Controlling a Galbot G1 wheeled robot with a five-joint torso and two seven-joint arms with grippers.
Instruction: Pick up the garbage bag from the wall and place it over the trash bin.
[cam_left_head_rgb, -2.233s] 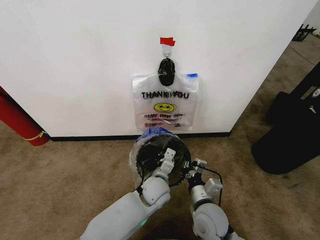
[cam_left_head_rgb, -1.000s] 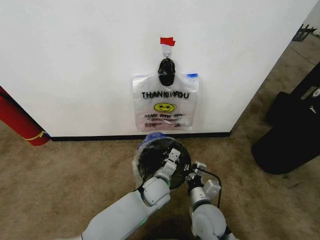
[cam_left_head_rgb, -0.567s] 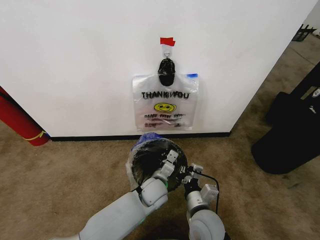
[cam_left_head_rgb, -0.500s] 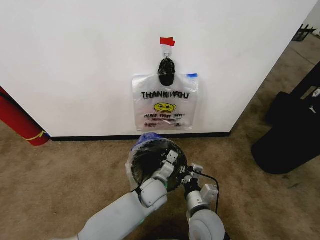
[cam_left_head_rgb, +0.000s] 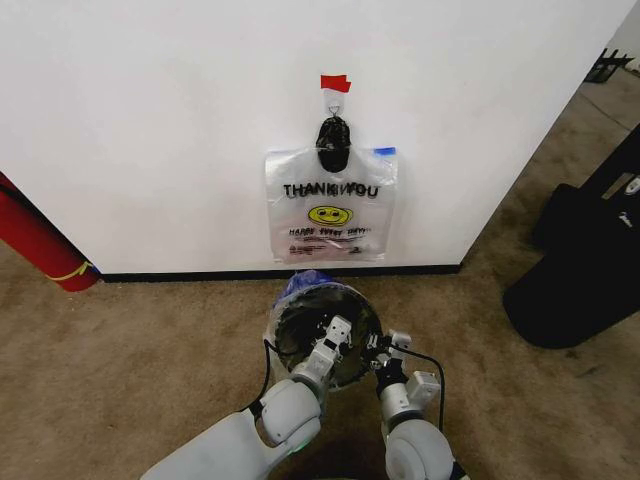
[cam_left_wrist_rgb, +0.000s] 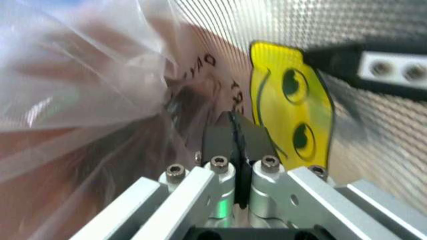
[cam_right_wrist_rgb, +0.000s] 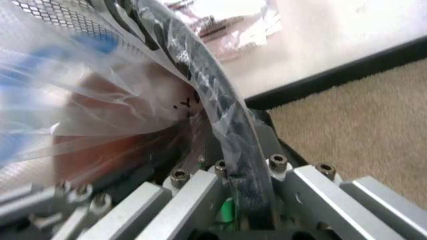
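Note:
A garbage bag (cam_left_head_rgb: 330, 205) with "THANK YOU" lettering and a yellow smiley hangs flat on the white wall (cam_left_head_rgb: 150, 120). Below it on the carpet stands the black mesh trash bin (cam_left_head_rgb: 280, 335), with another translucent bag (cam_left_head_rgb: 303, 284) draped over its rim. My left gripper (cam_left_head_rgb: 335, 332) is inside the bin's mouth, shut (cam_left_wrist_rgb: 237, 135) on that bag's film beside its smiley (cam_left_wrist_rgb: 293, 105). My right gripper (cam_left_head_rgb: 378, 350) is at the bin's near right edge, its jaws straddling the film-covered rim (cam_right_wrist_rgb: 200, 75) and closed (cam_right_wrist_rgb: 233, 150) on it.
A red tape piece (cam_left_head_rgb: 335, 83) and a black bunched lump (cam_left_head_rgb: 332, 143) sit above the hanging bag. A red cylinder (cam_left_head_rgb: 35, 245) leans at the left. A large black case (cam_left_head_rgb: 575, 270) lies right. A black baseboard (cam_left_head_rgb: 200, 272) lines the wall; open carpet (cam_left_head_rgb: 130, 360) surrounds the bin.
My left arm has drawn back toward me, its gripper still in the bin's mouth. The bin has shifted a little to the right. The right gripper has hardly moved.

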